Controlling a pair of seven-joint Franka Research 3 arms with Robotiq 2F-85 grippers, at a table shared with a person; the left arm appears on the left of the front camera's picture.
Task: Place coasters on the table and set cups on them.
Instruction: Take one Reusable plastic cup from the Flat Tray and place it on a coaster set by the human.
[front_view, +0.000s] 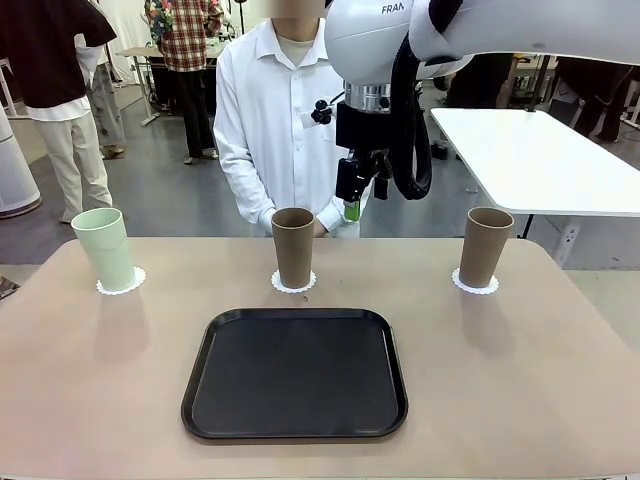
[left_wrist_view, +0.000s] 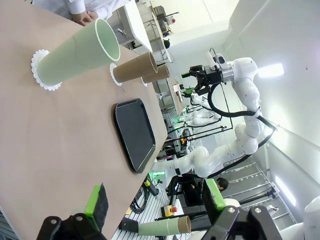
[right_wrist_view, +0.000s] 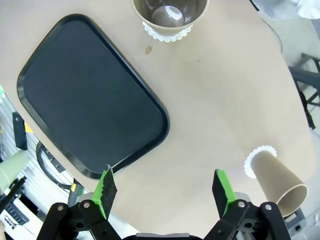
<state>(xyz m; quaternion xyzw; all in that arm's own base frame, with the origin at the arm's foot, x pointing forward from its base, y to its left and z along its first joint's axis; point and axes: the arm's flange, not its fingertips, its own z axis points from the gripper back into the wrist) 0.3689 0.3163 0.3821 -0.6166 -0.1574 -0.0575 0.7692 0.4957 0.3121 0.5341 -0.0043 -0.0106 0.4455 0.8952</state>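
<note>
cups (front_view: 293, 248) stand on coasters (front_view: 293, 285); right pincer (front_view: 352, 200) open.

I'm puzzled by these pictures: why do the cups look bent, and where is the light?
Left wrist view: the wide lens stretches the mint cup, and the bright backdrop washes out. Right wrist view: the tan cup leans outward at the edge. Front view: soft shadows fall toward the camera on the table, little glare.

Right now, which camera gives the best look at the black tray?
The front view: the black tray lies whole, square-on and unobstructed in the middle of the table. The right wrist view also shows it entire from above, but rotated. The left wrist view shows it far off and foreshortened, beyond the mint green cup.
</note>
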